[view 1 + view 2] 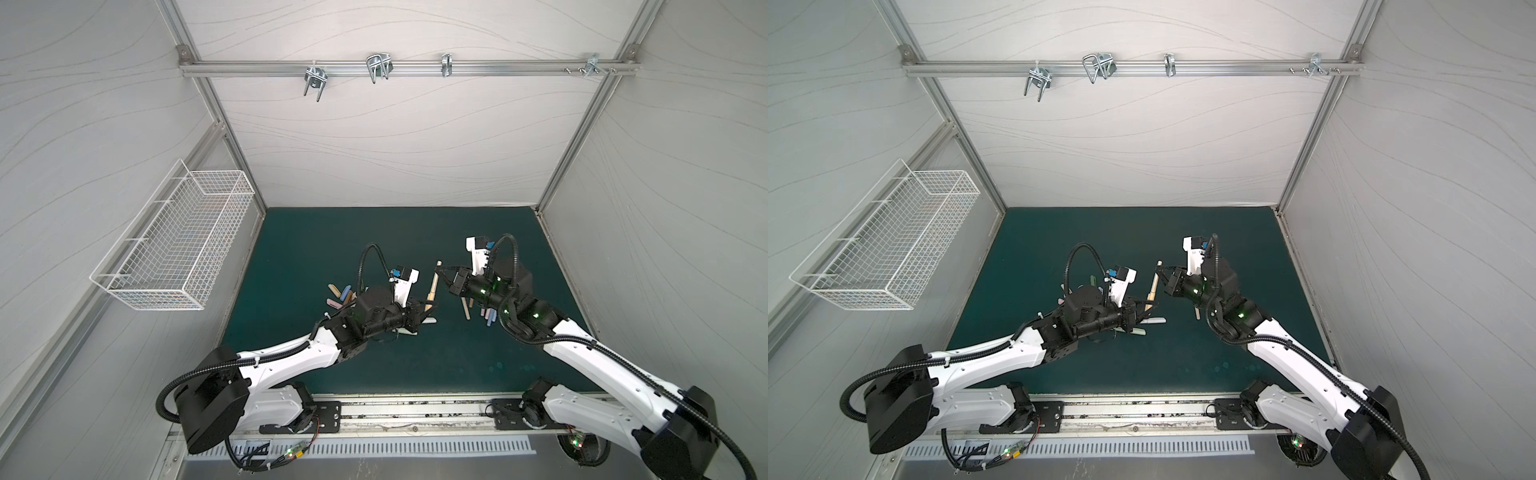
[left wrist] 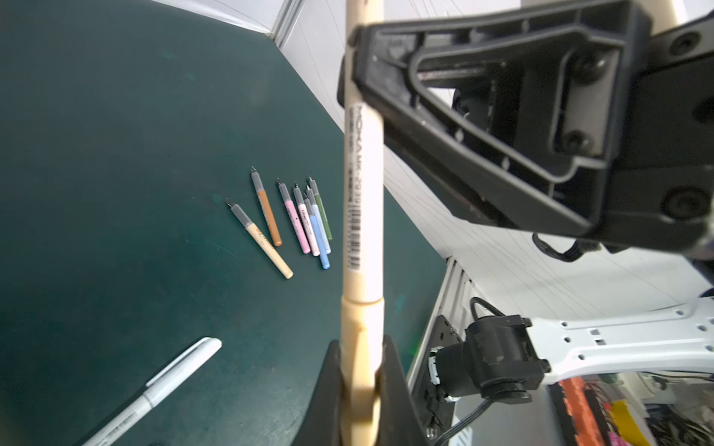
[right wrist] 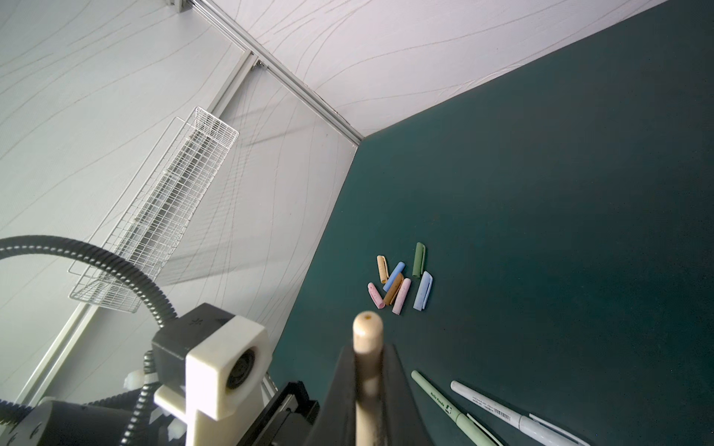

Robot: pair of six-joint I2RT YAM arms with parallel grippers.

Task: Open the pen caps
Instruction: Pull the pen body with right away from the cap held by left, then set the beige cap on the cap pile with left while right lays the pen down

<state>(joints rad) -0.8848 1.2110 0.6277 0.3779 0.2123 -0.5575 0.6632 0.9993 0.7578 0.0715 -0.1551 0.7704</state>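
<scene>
Holding one cream pen [image 2: 363, 193] between them, the left gripper [image 2: 361, 370] is squeezed tight on its cap [image 2: 361, 332], and the right gripper [image 3: 365, 386] is squeezed tight on the other end. The cap is on. The pen says "MOKA" above a barcode. At 9 o'clock from it lie seven loose caps [image 3: 402, 295]. At 4 o'clock lie seven bare pens [image 2: 297, 228]. Two capped pens lie on the mat [image 3: 541, 193]: a green pen [image 3: 444, 403] saying "Hello Panda" and a white pen [image 3: 502, 411].

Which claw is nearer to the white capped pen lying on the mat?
Left. The left claw, shut on the cream pen's near end, hangs close beside the white capped pen; the right claw grips the same pen's far end, farther off.
</scene>
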